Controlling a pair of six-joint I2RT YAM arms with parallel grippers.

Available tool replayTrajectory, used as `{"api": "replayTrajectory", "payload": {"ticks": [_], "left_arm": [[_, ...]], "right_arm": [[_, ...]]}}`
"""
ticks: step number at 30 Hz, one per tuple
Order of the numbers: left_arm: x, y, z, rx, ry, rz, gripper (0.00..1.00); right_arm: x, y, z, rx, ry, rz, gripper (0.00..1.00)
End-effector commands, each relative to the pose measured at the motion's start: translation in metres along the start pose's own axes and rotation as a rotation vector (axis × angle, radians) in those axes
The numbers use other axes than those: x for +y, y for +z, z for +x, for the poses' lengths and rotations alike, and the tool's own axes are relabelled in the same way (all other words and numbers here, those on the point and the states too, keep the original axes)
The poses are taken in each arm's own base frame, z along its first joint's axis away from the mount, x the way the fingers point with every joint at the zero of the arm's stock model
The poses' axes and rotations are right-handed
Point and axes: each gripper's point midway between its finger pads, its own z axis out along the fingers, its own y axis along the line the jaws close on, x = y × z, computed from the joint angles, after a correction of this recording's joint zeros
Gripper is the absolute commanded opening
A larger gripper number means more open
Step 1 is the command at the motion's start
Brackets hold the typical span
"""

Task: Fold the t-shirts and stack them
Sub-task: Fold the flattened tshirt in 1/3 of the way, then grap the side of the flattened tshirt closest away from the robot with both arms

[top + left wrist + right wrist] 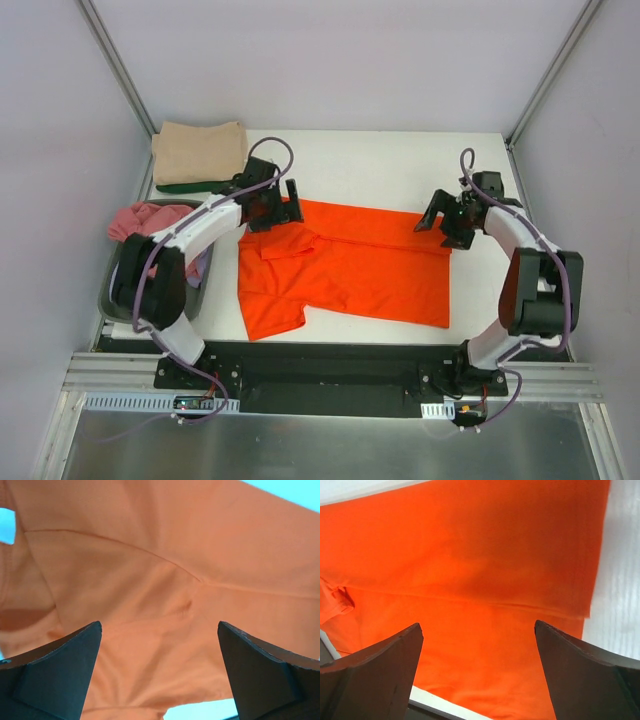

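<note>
– Basket (107, 285) far left, pink shirt (140, 218) inside; tan shirt (200, 150) folded beyond it?
– Yes. Left jaws gape empty above the orange t-shirt (350, 265), lying flat mid-bench (400, 165); right jaws open too, over its right edge.

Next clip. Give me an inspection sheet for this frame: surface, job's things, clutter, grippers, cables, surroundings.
Surface: white table, no marks seen.
Job's things: orange t-shirt laid out mid-table, partly folded; tan t-shirt folded on a dark green t-shirt at the far left corner; pink t-shirt in the basket.
Clutter: dark grey basket at the left edge, partly hidden by the left arm.
Grippers: left gripper and right gripper both open over the orange t-shirt, holding nothing.
Cables: purple cables loop along each arm.
Surroundings: pale walls on three sides; metal rail at the near edge.
</note>
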Motion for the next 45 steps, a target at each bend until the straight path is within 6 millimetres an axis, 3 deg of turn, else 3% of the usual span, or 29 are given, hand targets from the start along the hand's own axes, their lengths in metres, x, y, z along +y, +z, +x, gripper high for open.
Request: {"api": "replayTrajectory", "payload": {"ticks": [1,6,10,14,18,22,23,24,27,29,32,34,37,41,45], "left_arm": [[0.012,0.039,0.014,0.105,0.009,-0.053,0.99],[0.029,0.072,0.006,0.138,-0.011,-0.107,0.99],[0.037,0.096,-0.018,0.152,-0.059,-0.084,0.99],[0.036,0.112,-0.034,0.156,-0.065,-0.050,0.99],[0.012,0.093,-0.053,0.105,-0.032,0.032,0.99],[-0.010,0.036,-0.057,0.003,0.020,0.064,0.99],[-0.012,0.022,-0.048,-0.013,0.038,0.064,0.99],[-0.015,0.002,-0.041,-0.049,0.055,0.062,0.99],[-0.003,-0.041,0.005,-0.106,0.058,0.029,0.99],[0.015,-0.053,0.057,-0.061,0.014,0.034,0.99],[0.035,-0.072,0.103,-0.058,-0.070,0.079,0.99],[0.054,-0.074,0.131,-0.035,-0.109,0.077,0.99],[0.072,-0.076,0.157,-0.014,-0.155,0.071,0.98],[0.090,-0.073,0.176,0.007,-0.202,0.032,0.91],[0.106,-0.065,0.178,-0.017,-0.241,-0.046,0.69]], "right_arm": [[0.004,0.026,-0.008,0.056,0.026,-0.029,0.96],[-0.015,0.058,-0.015,0.137,0.060,0.052,0.96],[-0.021,0.075,-0.036,0.139,0.077,0.096,0.96],[-0.019,0.075,-0.068,0.109,0.041,0.134,0.96],[0.006,0.043,-0.099,0.020,-0.021,0.095,0.96],[0.030,-0.020,-0.101,-0.114,-0.103,0.109,0.96],[0.031,-0.034,-0.095,-0.139,-0.112,0.120,0.96],[0.027,-0.044,-0.078,-0.143,-0.113,0.132,0.96],[0.016,-0.064,-0.025,-0.184,-0.081,0.125,0.96],[0.002,-0.070,0.009,-0.252,-0.025,0.118,0.96],[-0.012,-0.084,0.046,-0.387,0.024,0.088,0.96],[-0.020,-0.087,0.061,-0.442,0.061,0.080,0.96],[-0.019,-0.089,0.072,-0.503,0.078,0.017,0.96],[-0.018,-0.087,0.084,-0.495,0.089,-0.015,0.96],[-0.020,-0.074,0.099,-0.447,0.125,-0.041,0.96]]}}
